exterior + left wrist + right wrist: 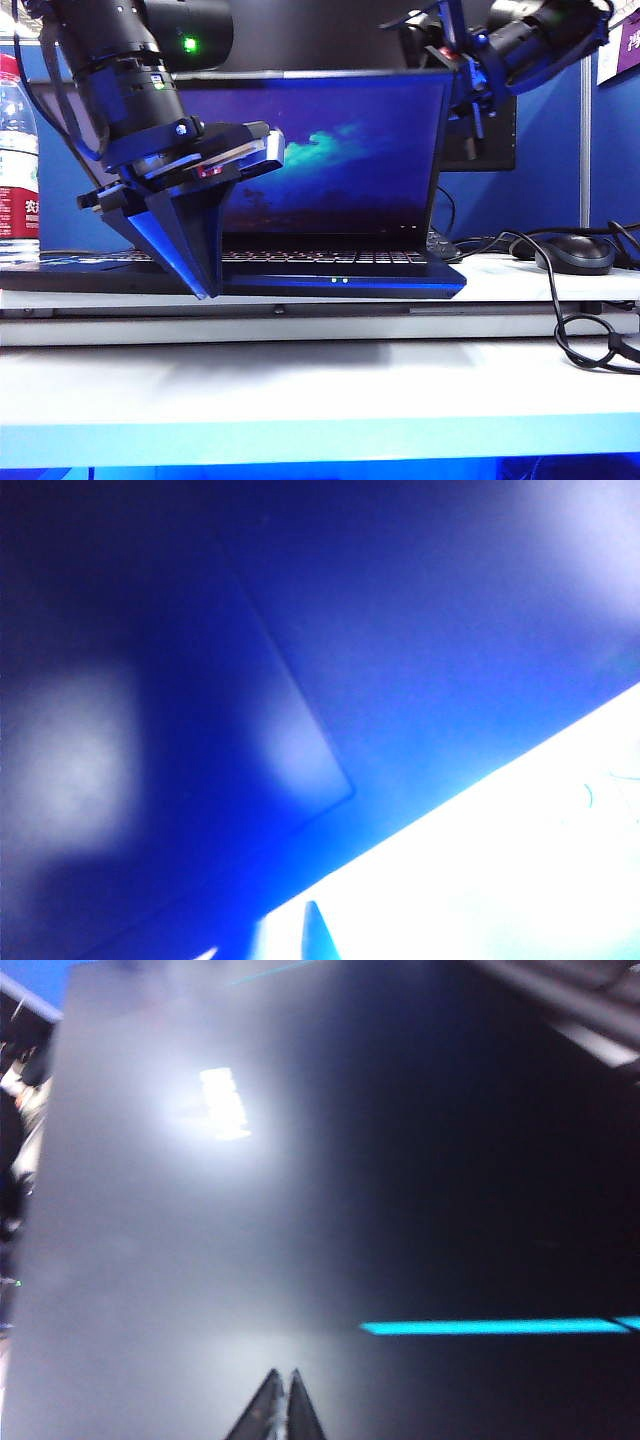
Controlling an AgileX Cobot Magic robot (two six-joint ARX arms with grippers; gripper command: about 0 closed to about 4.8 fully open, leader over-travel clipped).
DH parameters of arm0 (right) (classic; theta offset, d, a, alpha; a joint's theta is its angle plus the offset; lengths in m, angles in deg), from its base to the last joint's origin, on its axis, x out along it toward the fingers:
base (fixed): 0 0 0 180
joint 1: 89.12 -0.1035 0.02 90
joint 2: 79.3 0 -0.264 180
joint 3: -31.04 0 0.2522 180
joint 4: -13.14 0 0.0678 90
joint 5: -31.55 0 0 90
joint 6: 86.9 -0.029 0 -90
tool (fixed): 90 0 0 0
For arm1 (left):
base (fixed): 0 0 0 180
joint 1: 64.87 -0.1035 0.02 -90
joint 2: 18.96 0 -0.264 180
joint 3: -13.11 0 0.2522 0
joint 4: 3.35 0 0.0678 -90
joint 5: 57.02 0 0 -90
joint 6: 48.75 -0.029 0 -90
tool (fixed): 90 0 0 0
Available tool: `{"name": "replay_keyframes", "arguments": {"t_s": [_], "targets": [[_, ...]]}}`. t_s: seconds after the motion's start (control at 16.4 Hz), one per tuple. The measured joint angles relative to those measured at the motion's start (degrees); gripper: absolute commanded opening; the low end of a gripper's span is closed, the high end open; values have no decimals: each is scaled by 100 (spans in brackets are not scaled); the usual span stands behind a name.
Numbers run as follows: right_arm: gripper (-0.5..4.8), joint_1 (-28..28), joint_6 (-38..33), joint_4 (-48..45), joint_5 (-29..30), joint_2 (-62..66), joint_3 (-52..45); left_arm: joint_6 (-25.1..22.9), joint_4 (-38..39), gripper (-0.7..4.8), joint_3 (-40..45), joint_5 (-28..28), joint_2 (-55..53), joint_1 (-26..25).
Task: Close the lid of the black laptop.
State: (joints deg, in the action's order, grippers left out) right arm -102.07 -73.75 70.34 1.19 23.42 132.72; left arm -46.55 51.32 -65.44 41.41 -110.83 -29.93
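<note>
One black laptop [300,270] sits mid-frame on the white table [320,390], its lid [330,150] upright, screen lit blue, two small green lights on the front edge. Left gripper [205,285] hangs low at left of the frame, in front of the laptop's near left corner, fingers pointing down; jaws are almost shut, nothing between them, probably parked out of the way. Right gripper [280,1410] is at the upper right, behind the lid's top corner, fingers pressed together and empty, facing the lid's dark back [250,1210]; looks placed to push the lid forward and down rather than grasp it. Lid not yet lowered. Also one mouse [573,254] at right with cables, one water bottle [15,160] at far left.
</note>
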Motion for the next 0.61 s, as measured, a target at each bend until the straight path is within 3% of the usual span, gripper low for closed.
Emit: {"name": "replay_keyframes", "arguments": {"t_s": [0.36, 0.43, 0.61], "targets": [[-8, -195, 151, 175, 33, -2, -2, -33, 61, 57, 0, 310, 0, -11], [-8, -195, 151, 186, 37, -2, -2, -127, 129, 57, -11, 625, 0, -22], [-8, -195, 151, 192, 39, -2, -2, -732, 767, 56, -22, 2249, 0, -17]]}}
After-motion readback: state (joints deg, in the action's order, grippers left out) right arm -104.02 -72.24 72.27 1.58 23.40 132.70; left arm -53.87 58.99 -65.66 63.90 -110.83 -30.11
